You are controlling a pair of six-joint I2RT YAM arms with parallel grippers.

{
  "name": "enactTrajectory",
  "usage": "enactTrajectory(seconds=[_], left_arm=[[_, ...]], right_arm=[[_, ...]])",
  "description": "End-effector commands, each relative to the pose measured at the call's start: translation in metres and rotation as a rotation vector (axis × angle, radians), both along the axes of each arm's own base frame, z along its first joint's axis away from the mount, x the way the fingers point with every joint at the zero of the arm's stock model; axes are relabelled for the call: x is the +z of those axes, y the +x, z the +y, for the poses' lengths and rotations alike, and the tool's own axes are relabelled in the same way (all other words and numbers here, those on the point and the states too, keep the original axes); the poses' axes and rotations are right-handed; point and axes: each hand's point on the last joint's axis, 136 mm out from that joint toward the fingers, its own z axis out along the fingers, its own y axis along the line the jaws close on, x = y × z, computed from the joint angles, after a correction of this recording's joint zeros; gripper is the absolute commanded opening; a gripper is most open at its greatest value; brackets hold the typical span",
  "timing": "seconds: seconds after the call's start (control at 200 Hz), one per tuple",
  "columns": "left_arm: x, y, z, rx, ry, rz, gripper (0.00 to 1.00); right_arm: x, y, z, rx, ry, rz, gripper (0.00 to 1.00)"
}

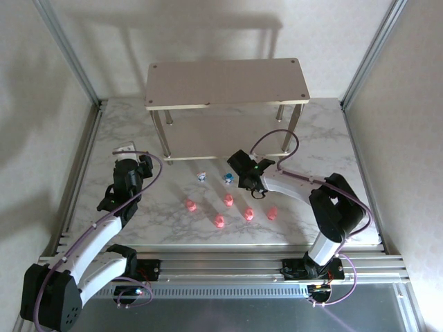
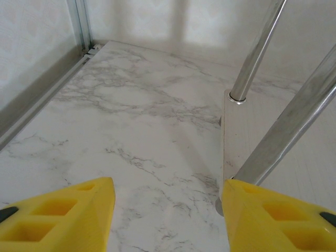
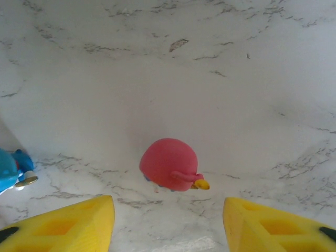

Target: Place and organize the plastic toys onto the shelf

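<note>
The shelf [image 1: 227, 81] stands at the back of the table, its top board bare. On the marble in front of it lie a whitish-blue toy [image 1: 201, 177], a blue toy [image 1: 228, 178] and several pink toys, such as one pink toy [image 1: 191, 205]. My right gripper [image 1: 243, 171] hovers beside the blue toy [image 3: 9, 169], open. A reddish-pink toy with a yellow beak [image 3: 169, 164] lies on the table just beyond its fingertips [image 3: 79, 223], centred between them and untouched. My left gripper [image 1: 130, 158] is open and empty [image 2: 168, 220], high over the marble beside the shelf's front left leg [image 2: 294, 131].
The shelf's lower board [image 2: 231, 136] lies close to the table, with a second metal leg [image 2: 257, 52] rising from it. An aluminium frame rail [image 1: 76, 173] runs along the table's left edge, with white walls behind and beside.
</note>
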Motion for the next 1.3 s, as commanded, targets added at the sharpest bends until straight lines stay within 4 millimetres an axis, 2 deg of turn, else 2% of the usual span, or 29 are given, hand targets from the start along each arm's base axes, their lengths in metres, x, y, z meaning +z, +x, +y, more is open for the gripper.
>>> enactTrajectory(seconds=[0.0, 0.34, 0.395, 0.776, 1.291], left_arm=[[0.018, 0.005, 0.0, 0.009, 0.016, -0.041, 0.56], [0.014, 0.006, 0.002, 0.019, 0.029, -0.029, 0.56], [0.014, 0.006, 0.002, 0.019, 0.03, -0.03, 0.56], [0.007, 0.011, 0.004, 0.021, 0.036, -0.008, 0.56], [0.003, 0.014, 0.006, 0.02, 0.033, 0.002, 0.55]], right_arm=[[0.001, 0.009, 0.005, -0.027, 0.028, -0.01, 0.58], [-0.004, 0.014, 0.011, -0.013, 0.031, -0.002, 0.57], [-0.005, 0.02, 0.003, -0.04, 0.03, 0.001, 0.57], [-0.013, 0.028, 0.004, -0.038, 0.024, 0.02, 0.54], [-0.021, 0.028, 0.0, -0.028, 0.0, 0.036, 0.49]])
